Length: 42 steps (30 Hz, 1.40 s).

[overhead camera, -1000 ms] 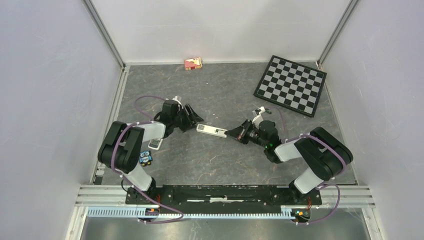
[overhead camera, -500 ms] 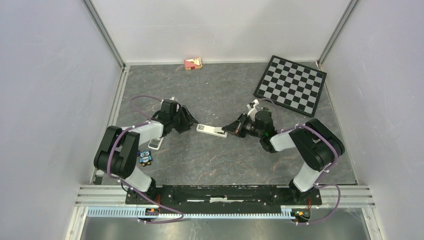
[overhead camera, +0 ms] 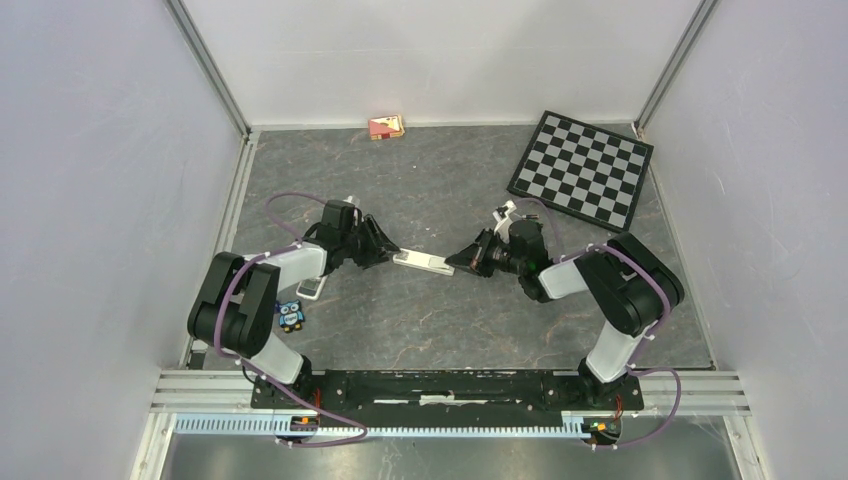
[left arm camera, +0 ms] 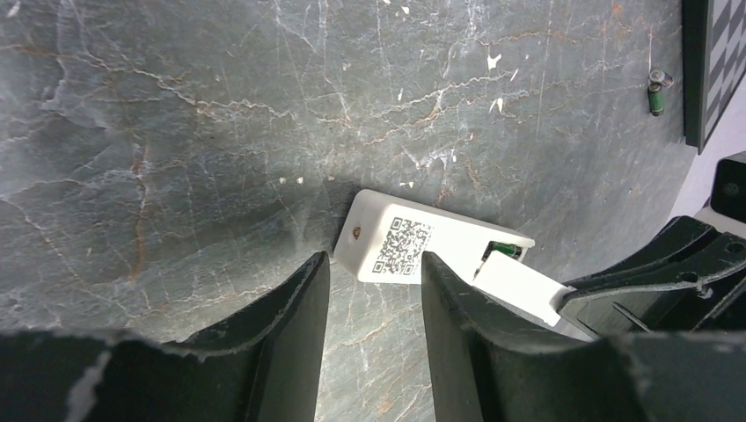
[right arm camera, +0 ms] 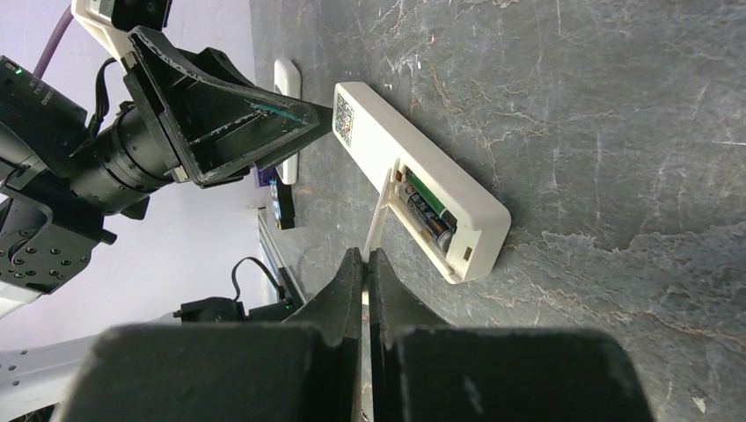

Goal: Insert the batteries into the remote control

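Two arms (overhead camera: 247, 295), each tipped with one gripper, work one table (overhead camera: 450, 320) carrying two remotes. One white remote (overhead camera: 421, 262) lies between the left gripper (overhead camera: 388, 250) and the right gripper (overhead camera: 452, 260); a second remote (overhead camera: 312, 288) lies behind the left gripper, beside its arm. Two loose batteries (left arm camera: 656, 90) lie together beyond the right gripper. At least one further cell (right arm camera: 428, 214) sits in the white remote's open compartment, just ahead of the right gripper; the exact number there is unclear. One checkerboard (overhead camera: 581, 170) lies beyond the right gripper, one red box (overhead camera: 386, 127) far ahead of both, and one owl figure (overhead camera: 291, 316) well behind the left gripper.
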Motion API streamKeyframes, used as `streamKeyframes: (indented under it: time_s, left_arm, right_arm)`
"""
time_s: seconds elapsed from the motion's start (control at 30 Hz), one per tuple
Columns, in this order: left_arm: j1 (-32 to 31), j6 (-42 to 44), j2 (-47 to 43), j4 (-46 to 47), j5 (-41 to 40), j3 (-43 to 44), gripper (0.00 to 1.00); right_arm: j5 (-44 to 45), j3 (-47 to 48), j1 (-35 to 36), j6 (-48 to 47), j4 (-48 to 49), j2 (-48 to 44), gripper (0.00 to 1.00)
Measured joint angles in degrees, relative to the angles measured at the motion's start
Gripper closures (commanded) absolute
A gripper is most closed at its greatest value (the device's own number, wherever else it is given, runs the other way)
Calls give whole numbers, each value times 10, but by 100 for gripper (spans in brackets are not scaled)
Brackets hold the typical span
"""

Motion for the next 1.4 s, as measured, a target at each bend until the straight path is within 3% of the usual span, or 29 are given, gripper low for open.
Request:
streamKeyframes:
  time_s: [0.47,0.83,1.17,1.4]
  left_arm:
    - [0,0,7,2,23,0,54]
    - [0,0,14,3,29,0,57]
    - [0,0,14,10,33,-1,55]
    - [0,0,14,9,33,-1,54]
  right_arm:
    - [5,1,-7,-5,-9,3,100]
    - [2,22,-10,-8,-73,16,99]
    - [7,53,-11,-40,-141,16,78]
    - [11,63,-11,-54,-170,6,70]
